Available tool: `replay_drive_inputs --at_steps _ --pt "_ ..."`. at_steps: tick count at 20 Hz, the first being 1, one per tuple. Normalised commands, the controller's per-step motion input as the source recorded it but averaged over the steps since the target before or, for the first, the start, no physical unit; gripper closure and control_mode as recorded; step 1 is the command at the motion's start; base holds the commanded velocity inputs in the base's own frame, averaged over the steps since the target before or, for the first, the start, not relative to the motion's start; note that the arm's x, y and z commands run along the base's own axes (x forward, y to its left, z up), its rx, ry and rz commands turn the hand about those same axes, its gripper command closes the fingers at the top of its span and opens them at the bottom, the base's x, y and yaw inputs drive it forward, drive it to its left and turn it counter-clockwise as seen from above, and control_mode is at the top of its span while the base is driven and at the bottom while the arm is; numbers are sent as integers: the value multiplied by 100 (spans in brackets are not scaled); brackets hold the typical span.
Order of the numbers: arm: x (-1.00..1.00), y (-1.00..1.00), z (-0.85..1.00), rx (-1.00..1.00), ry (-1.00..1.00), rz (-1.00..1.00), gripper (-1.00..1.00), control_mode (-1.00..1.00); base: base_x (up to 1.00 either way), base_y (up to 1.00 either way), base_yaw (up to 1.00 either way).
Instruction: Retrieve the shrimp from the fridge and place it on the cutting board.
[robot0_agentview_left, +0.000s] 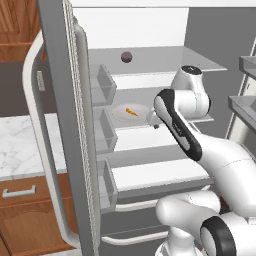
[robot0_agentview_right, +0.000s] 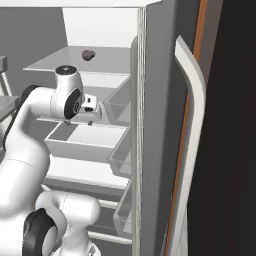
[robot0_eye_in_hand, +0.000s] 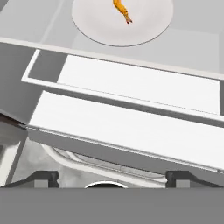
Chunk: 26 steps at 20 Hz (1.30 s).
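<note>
Hand view: shrimp (robot0_eye_in_hand: 122, 11) is seen on plate (robot0_eye_in_hand: 122, 22) | tool (robot0_eye_in_hand: 111, 178) is spread wide, nothing gripped | should be lowered straight, centred over shrimp, plate rim avoided

Fridge (robot0_agentview_left: 150, 30), door (robot0_agentview_left: 65, 125) swung open at left; door bins (robot0_agentview_left: 102, 132) stacked one above another on its inner side. Top shelf (robot0_agentview_left: 165, 57): ball (robot0_agentview_left: 126, 57) near the back. Shelf below: plate (robot0_agentview_left: 131, 113), shrimp (robot0_agentview_left: 131, 112) lying on it. Marble counter (robot0_agentview_left: 20, 145) left of the door, wooden drawer (robot0_agentview_left: 22, 192) beneath it.
</note>
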Motion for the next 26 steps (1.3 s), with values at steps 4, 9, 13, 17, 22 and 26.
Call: replay_drive_inputs --at_steps 4,9,13,17,22,26 --pt "10 23 -8 3 -23 15 -100 -100 0 0 0" --pt "10 6 0 1 -15 8 -100 -100 0 0 0" --pt "31 0 3 0 0 0 -100 -100 0 0 0" --pt "43 11 8 0 0 0 -100 -100 0 0 0" --pt "38 16 4 0 0 0 -100 -100 0 0 0" --pt "43 9 0 0 0 0 -100 -100 0 0 0"
